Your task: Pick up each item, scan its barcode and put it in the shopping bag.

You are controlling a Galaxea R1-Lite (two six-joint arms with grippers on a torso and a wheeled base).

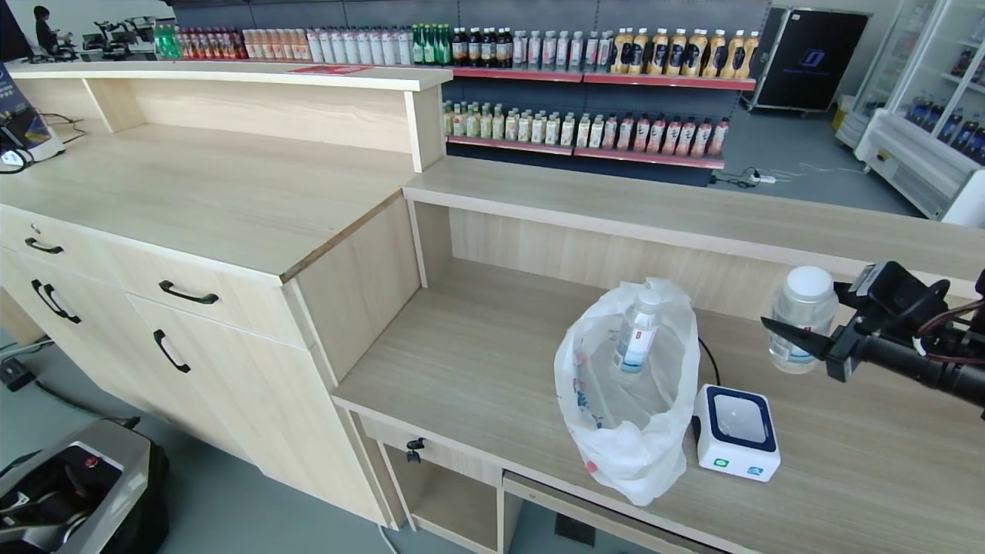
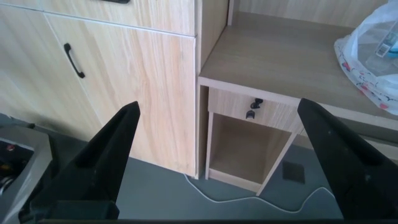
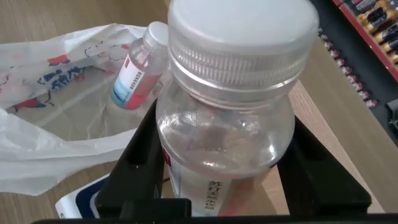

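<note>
Near the scanner (image 1: pixel 736 429), our right hand (image 1: pixel 793 332) grips a bottle (image 1: pixel 804 296), likely for scanning; left hand (image 2: pixel 219 106) hangs released.

You have a pale wood-grain bench (image 1: pixel 477 362) before you, its low surface set below a raised back ledge (image 1: pixel 692 215) and stepped down from a taller section (image 1: pixel 192 192) on your left. Near the front edge of the low surface stands a white plastic shopping bag (image 1: pixel 627 419), mouth open upward. Just beside it on the right lies a white barcode scanner (image 1: pixel 736 431), its dark-framed window facing up (its black cable (image 1: pixel 709 362) runs back behind the bag). Farther right, near the back wall, is a clear white-capped jar (image 1: pixel 803 319); your right gripper holds it.
</note>
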